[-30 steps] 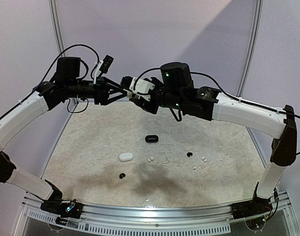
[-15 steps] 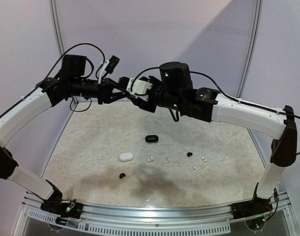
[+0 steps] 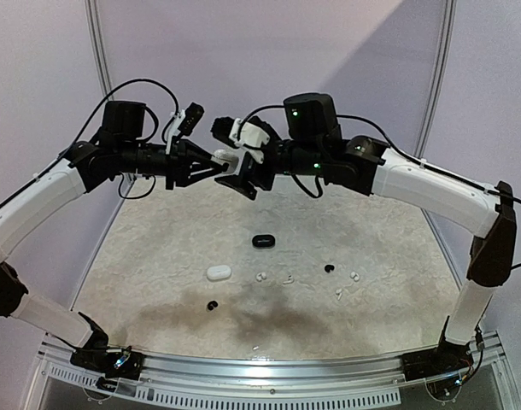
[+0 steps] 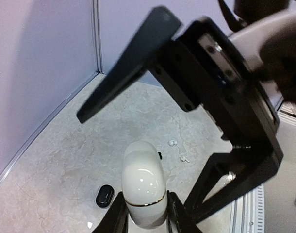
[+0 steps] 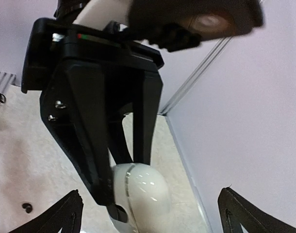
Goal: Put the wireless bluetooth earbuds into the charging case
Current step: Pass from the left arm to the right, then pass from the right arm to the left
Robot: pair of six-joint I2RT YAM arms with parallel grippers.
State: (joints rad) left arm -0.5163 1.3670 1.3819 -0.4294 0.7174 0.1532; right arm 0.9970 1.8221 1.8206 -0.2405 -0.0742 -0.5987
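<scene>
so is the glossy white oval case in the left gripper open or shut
Shut: the glossy white oval case in the left gripper shows only a thin closed seam.

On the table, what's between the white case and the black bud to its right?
Top view: a white earbud and a second white earbud lie between the white case and the black bud.

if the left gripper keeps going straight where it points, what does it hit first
Likely the right gripper: its open fingers flank the white case that the left gripper holds, so the case would probably reach that gripper's black body first. Depth is unclear.
</scene>
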